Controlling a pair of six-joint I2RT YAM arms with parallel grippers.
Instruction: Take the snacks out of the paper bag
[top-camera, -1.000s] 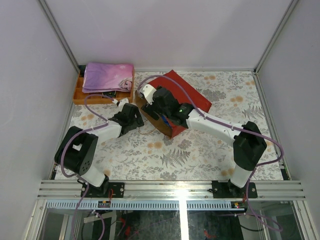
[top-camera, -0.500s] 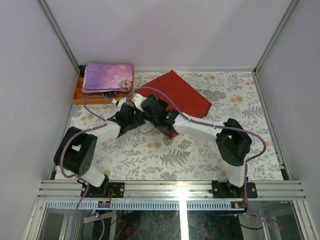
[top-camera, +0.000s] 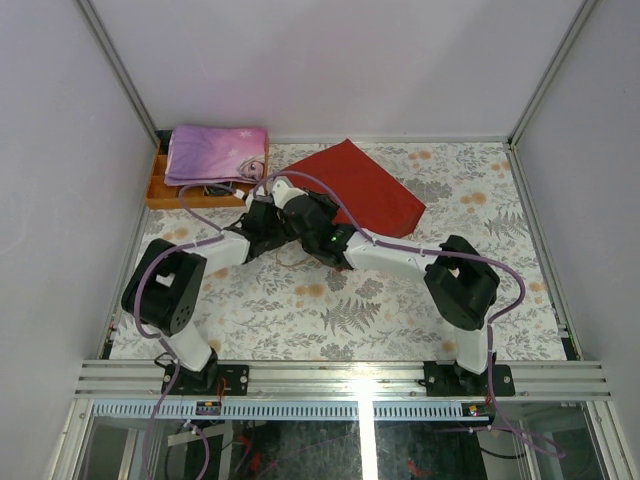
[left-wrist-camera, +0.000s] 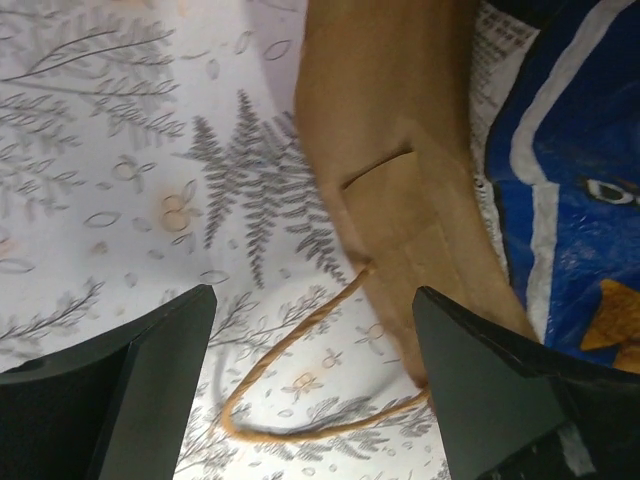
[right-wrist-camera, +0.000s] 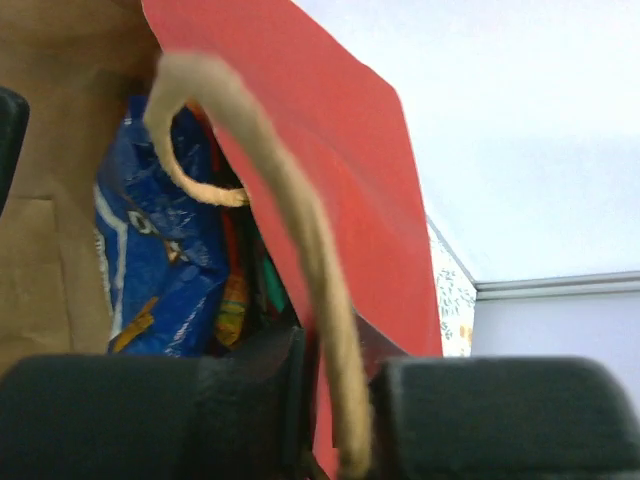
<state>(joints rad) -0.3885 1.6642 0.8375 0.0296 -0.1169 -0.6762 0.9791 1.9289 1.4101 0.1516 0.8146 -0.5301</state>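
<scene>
Now the R arm has swung down to the paper bag (top-camera: 365, 190) mouth & the right gripper (right-wrist-camera: 335, 395) has pinched onto its red top wall, w/ a string handle (right-wrist-camera: 300, 230) caught too. That props the mouth open for reaching in. The left gripper (left-wrist-camera: 312, 300) hangs spread wide just outside. Nothing's out yet: Doritos bag (left-wrist-camera: 570, 200) & orange/green packets (right-wrist-camera: 245, 290) sit inside.

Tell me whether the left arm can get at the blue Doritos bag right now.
Probably yes: the left gripper is open at the paper bag's mouth, with the Doritos bag exposed just inside.
</scene>
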